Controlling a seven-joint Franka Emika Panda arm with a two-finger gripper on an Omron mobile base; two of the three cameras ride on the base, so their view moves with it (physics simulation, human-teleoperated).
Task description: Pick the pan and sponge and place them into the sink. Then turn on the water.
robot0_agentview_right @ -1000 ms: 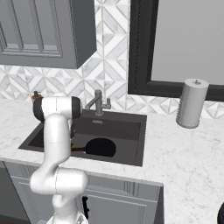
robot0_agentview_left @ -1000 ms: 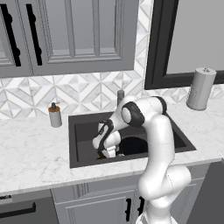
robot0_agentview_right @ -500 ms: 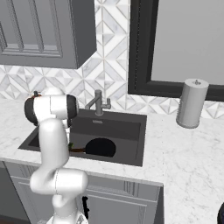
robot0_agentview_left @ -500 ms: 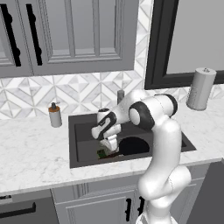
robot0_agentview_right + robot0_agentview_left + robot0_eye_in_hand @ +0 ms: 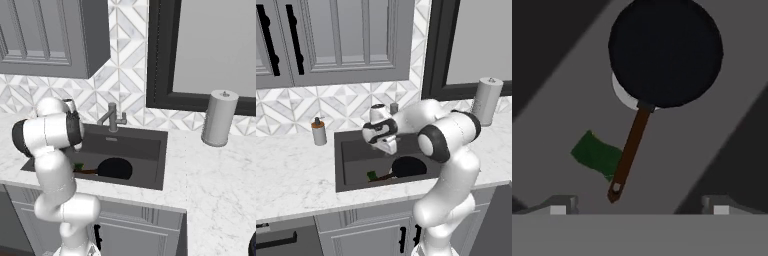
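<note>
The gripper (image 5: 637,209) hangs above the sink (image 5: 351,152), and its two fingers (image 5: 559,206) stand spread wide with nothing between them. Just below it the sponge (image 5: 597,154) lies on the floor of the basin, and the end of the pan (image 5: 664,52) handle rests over one edge of it. The pan itself lies flat a bit further in, and it covers most of the round silver drain (image 5: 623,95). So both things seem to be already inside the sink, and I judge that only the water remains to be turned on.

Behind the basin stands the faucet (image 5: 113,118), and a soap dispenser (image 5: 318,132) waits on the counter (image 5: 291,175) to the left. A paper towel roll (image 5: 218,117) stands far to the right.

The risk I see is at the lever: it is small and sits near the spout, so open fingers could slip past it or push the spout instead. Also the pan over the drain could slow the draining.

I can read no brand, label or writing on any of these things.
</note>
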